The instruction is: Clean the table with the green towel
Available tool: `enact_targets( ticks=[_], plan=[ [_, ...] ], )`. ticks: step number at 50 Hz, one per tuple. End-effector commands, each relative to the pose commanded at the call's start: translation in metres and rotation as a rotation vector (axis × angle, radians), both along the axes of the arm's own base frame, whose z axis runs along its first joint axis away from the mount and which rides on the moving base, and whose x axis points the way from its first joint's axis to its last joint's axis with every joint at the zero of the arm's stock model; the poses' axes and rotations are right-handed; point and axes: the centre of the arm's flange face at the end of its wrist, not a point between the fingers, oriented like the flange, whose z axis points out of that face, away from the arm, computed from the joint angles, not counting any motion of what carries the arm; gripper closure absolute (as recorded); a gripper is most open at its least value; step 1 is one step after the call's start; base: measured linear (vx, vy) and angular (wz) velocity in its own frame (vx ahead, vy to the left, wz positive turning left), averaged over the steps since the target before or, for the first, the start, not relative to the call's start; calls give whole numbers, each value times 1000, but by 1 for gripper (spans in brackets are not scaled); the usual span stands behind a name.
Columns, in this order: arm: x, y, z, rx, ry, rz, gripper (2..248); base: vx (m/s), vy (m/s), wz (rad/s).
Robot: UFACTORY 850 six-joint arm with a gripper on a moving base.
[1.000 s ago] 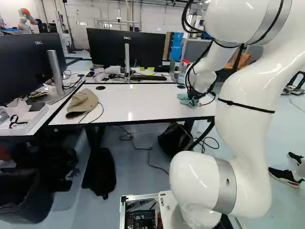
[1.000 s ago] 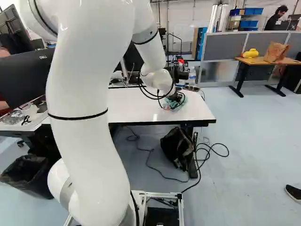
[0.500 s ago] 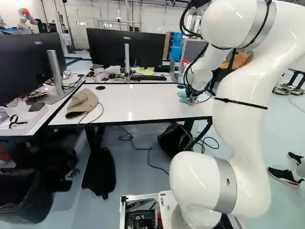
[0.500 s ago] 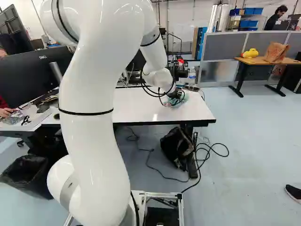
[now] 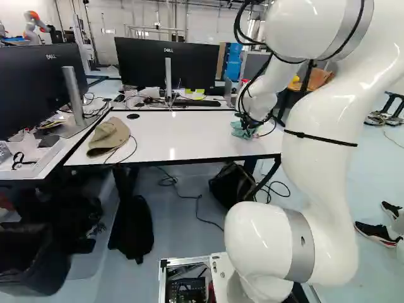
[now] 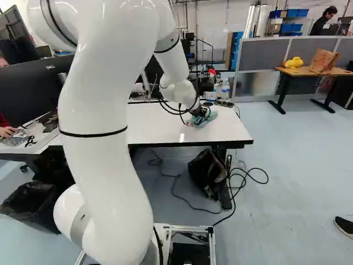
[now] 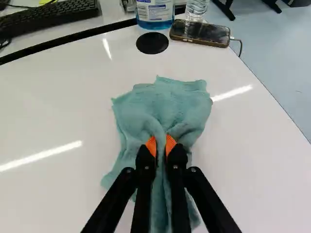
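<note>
Wiping of the table (image 5: 183, 136) with the green towel (image 7: 167, 104). The end effector (image 7: 161, 141) was closed on a gathered fold of the cloth, one orange pad against each side; the free part fanned out ahead of the pads over the white surface, near the right end of the table in the left base view. The step in hand was judged to be a wiping stroke, with the coverage achieved uncertain. Good execution called for light, even pressure, enough to keep the fan flat without pressing the fingertips into the top, and for slow, overlapping passes, lest the cloth bunch or slip from the pinch. Strokes toward the far edge needed to stop short of the phone (image 7: 200, 33) and the bottle of blue liquid (image 7: 154, 10), just beyond the black disc (image 7: 152, 43). The cap (image 5: 108, 137), well apart at the other end, required a detour or removal.
</note>
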Motion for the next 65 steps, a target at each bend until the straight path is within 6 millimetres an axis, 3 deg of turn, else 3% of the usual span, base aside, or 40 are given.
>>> enact_targets(
  ticks=[17, 29, 37, 47, 65],
  plan=[
    [-32, 6, 2, 5, 15, -8, 208, 0, 0, 0],
    [-52, 0, 2, 8, 21, -33, 208, 0, 0, 0],
    [-50, -11, 2, 7, 19, -52, 208, 0, 0, 0],
    [-50, -11, 5, 5, 14, -52, 208, 0, 0, 0],
    [-53, 14, 25, -7, -20, -7, 208, 0, 0, 0]
  ],
)
